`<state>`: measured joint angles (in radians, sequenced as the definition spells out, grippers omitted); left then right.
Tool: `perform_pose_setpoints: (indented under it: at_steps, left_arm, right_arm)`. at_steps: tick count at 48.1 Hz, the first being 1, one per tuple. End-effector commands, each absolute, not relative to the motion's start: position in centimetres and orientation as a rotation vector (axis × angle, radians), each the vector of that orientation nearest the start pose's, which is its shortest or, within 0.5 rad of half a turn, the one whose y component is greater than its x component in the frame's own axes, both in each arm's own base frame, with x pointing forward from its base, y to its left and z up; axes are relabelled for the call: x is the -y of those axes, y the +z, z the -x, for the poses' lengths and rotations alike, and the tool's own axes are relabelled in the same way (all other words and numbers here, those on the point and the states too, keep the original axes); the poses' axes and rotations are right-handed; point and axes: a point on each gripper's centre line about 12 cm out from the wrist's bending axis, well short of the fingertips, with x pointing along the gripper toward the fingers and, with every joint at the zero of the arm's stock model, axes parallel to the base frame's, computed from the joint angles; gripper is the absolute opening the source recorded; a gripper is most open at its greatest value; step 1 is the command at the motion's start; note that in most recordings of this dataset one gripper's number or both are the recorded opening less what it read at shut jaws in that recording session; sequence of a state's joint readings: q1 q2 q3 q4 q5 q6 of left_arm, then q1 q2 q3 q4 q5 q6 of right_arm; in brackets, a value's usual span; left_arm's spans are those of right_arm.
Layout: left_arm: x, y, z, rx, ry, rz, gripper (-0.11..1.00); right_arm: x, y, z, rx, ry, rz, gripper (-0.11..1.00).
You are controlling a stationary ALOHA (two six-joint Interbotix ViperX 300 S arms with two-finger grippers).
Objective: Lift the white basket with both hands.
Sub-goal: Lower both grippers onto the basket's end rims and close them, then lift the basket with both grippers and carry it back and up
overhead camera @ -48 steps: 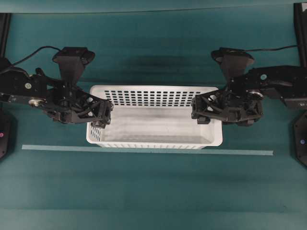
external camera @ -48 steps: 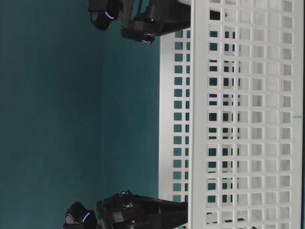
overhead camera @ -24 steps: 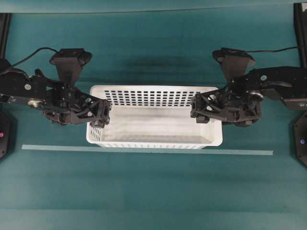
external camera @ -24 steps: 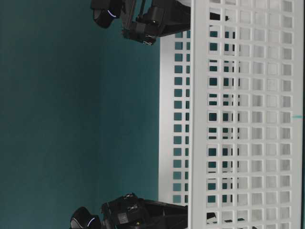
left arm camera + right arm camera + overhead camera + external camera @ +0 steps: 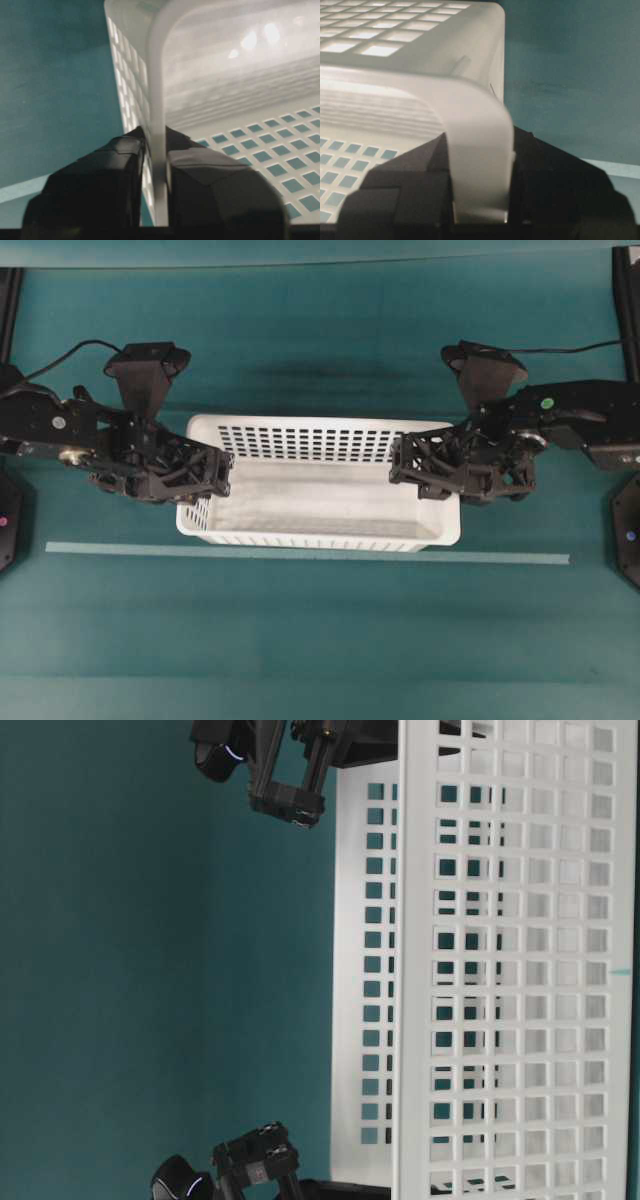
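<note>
White basket [image 5: 320, 485] on teal bench [image 5: 320, 640], long side parallel to a pale strip [image 5: 300, 554] just in front. Left hand [image 5: 154, 165] pinching the left end wall's rim; right hand [image 5: 480, 175] clamped likewise over the right end rim.

Close in, we see the white basket [image 5: 470, 60] filling the upper left, its rolled rim curving down toward the camera. The right tool [image 5: 480, 200] sits at the bottom edge, its two black fingers [image 5: 410, 185] pressed on either side of the rim, one inside the wall, one outside. The rim band is blurred between them. We note slotted wall at top left and bottom left, teal showing through the lower slots. Teal worktop [image 5: 570, 75] fills the right side, with a paler strip [image 5: 620, 167] low right.
</note>
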<state>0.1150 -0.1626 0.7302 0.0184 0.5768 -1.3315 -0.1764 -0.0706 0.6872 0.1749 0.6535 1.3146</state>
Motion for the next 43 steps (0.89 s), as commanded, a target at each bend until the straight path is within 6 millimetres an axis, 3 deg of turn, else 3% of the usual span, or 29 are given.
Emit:
perform_pose_setpoints:
  at_steps: [1, 43]
  left_arm:
    - [-3.75, 16.0, -31.14, -0.912, 0.848, 1.203, 0.07]
    - [-3.34, 16.38, -31.38, -0.906, 0.834, 1.207, 0.07]
  right_arm:
    - [4.29, 13.96, -31.87, -1.009, -0.979, -1.411, 0.19]
    - [4.73, 14.68, -32.25, -1.001, -0.969, -1.401, 0.19]
